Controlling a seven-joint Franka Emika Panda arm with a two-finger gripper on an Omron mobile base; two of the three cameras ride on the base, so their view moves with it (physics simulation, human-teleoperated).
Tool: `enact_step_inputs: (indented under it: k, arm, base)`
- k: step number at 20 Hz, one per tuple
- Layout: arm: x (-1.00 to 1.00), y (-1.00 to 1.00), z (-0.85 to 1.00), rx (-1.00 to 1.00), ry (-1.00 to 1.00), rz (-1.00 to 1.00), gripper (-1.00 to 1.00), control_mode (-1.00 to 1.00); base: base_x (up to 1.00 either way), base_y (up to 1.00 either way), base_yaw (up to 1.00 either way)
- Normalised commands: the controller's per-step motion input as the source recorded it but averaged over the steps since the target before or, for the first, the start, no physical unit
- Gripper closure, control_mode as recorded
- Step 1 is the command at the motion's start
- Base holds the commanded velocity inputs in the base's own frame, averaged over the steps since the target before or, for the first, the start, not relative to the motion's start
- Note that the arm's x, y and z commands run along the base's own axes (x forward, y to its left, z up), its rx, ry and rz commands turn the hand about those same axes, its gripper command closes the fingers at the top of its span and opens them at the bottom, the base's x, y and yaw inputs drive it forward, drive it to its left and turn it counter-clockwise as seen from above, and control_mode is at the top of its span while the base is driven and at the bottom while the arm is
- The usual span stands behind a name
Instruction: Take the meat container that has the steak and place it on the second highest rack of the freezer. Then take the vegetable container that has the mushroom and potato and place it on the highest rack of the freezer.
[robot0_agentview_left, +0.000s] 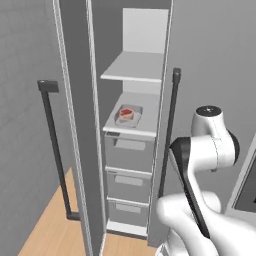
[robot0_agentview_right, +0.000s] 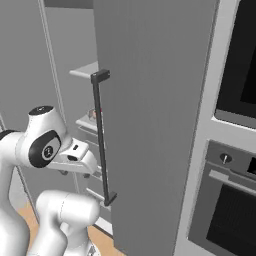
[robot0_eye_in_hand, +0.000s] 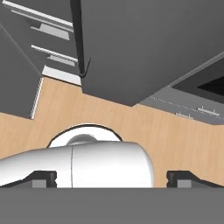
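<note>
The freezer (robot0_agentview_left: 95, 125) stands open in front of me. The meat container (robot0_agentview_left: 129, 116), a shallow grey tray, holds the red steak (robot0_agentview_left: 126, 113) and rests on the shelf just above the drawers. The shelf above it (robot0_agentview_left: 132, 67) is bare. A sliver of the tray (robot0_agentview_right: 92, 114) peeks out past the door edge in the right base view. My gripper (robot0_eye_in_hand: 111, 179) is open and holds nothing. It points down at the wooden floor, well away from the shelves. The vegetable container with the mushroom and potato is out of view.
Three grey drawers (robot0_agentview_left: 129, 182) sit under the shelves. The open left door carries a black bar handle (robot0_agentview_left: 55, 150). The right door (robot0_agentview_right: 150, 125) has its own handle (robot0_agentview_right: 100, 140) close beside my arm. A black-windowed oven (robot0_agentview_right: 235, 150) stands to the right.
</note>
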Motion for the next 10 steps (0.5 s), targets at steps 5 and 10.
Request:
enact_step_inputs:
  k: [5, 10]
  arm:
    - [0.00, 0.00, 0.00, 0.00, 0.00, 0.00, -1.00, 1.00]
    - [0.00, 0.00, 0.00, 0.00, 0.00, 0.00, -1.00, 1.00]
  base:
    - [-0.05, -0.80, 0.00]
    - [-0.17, -0.97, 0.00]
